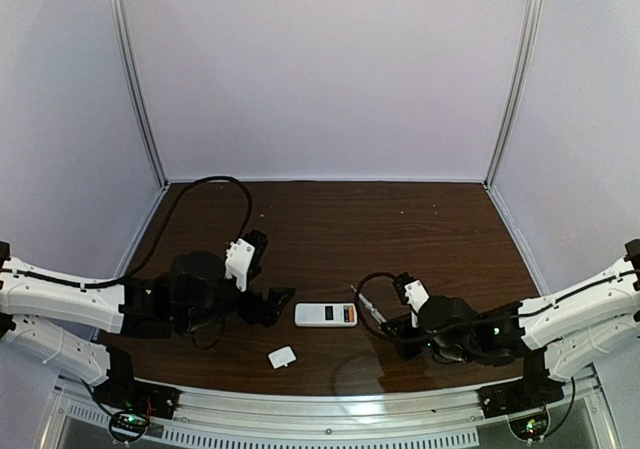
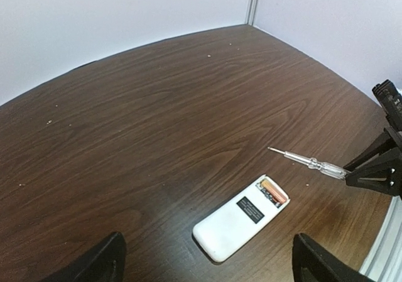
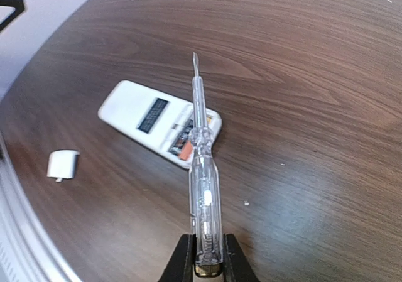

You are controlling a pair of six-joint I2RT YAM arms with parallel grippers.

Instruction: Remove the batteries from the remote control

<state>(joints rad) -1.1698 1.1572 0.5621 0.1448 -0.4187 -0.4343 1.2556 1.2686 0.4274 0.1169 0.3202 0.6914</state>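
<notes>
The batteries (image 2: 275, 191) sit side by side in the open bay at one end of the remote (image 2: 242, 218), orange-copper and dark, neither of them lifted yet. The remote lies flat near the front middle of the table (image 1: 400, 229), back face up, with its battery end toward the right arm. The cover (image 3: 63, 164) is off and lies on the wood apart from the remote, nearer the front edge.

The right gripper (image 3: 206, 266) is clamped on the clear handle of the screwdriver (image 3: 204, 194). From the right wrist view the shaft crosses over the battery end and the tip points past the remote's far edge. From the left wrist view the tool looks clear of the remote, just beyond that end. How high it hangs I cannot tell. The left gripper (image 1: 272, 306) stands wide, holding nothing, near the remote's other end.

Opening seems done, so the step in hand is likely prying out the first cell. The next move probably calls for bringing the tip back and down to a battery's end, then levering gently. The left fingers could steady the remote so it does not slide.

The remote's back carries a dark label with pale print, too small to read. No brand is legible anywhere.
</notes>
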